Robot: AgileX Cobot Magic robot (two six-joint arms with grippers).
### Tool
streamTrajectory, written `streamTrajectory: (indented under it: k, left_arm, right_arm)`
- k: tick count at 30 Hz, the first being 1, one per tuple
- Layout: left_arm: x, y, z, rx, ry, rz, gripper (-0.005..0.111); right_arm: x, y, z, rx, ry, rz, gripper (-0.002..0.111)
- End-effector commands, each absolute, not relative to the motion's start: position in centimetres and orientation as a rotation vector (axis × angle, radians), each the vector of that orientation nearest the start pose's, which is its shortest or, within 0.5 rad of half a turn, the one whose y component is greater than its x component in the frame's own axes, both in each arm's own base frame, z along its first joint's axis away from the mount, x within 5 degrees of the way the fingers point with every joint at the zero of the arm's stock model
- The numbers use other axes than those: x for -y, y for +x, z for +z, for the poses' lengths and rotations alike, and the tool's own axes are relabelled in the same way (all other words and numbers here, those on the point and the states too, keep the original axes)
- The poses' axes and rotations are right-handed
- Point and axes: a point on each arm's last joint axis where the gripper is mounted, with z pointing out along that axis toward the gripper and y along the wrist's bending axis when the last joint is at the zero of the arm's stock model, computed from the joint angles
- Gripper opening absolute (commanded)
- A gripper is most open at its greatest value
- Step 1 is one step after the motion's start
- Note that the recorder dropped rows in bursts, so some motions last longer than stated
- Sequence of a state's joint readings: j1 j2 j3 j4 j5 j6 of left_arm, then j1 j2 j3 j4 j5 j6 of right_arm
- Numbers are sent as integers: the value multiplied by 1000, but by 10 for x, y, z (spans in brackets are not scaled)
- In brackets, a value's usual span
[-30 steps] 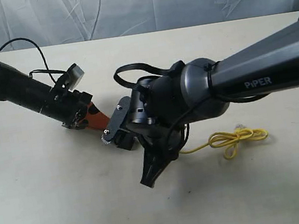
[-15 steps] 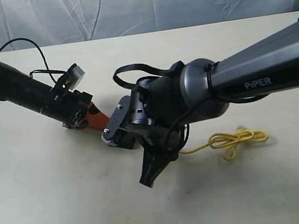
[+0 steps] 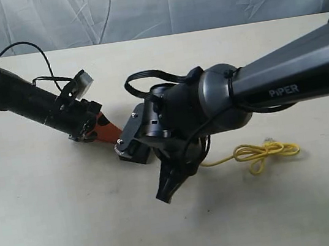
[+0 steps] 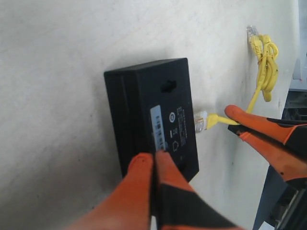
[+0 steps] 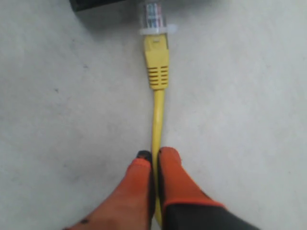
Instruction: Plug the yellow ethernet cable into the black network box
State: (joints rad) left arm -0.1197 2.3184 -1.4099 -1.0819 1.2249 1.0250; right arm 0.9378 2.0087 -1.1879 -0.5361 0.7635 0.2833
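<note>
The box is seen flat on the table near the middle of the exterior view, partly hidden beneath the right arm's wrist, with its labelled face up. The left gripper is closed, its orange fingers brought together with nothing seen between them and their tips laid over one end of the box; whether it is pressed down cannot be told. The cable is pinched between the orange fingers of the right gripper, a short way behind the plug. The clear plug is held against a side of the box, its tip meeting the black wall; whether it is fully seated cannot be told. The rest of the cable is trailed away across the table to a tied loop, laid on the right of the exterior view, well apart from the box.
</note>
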Motion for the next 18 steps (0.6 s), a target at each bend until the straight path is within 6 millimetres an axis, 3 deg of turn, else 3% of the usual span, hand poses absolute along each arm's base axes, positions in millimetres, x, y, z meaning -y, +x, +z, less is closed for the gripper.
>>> streamTrajectory:
  k: [1, 11, 18]
  left_arm:
    - [123, 385, 79, -2689, 648, -1496, 0]
    - [123, 385, 79, -2691, 650, -1494, 0]
    - [123, 385, 79, -2691, 650, -1494, 0]
  right_arm:
    - [-279, 245, 131, -2448, -1391, -380, -1]
    - [-280, 246, 111, -2472, -1425, -406, -1]
    - [-279, 246, 112, -2474, -1424, -417, -1]
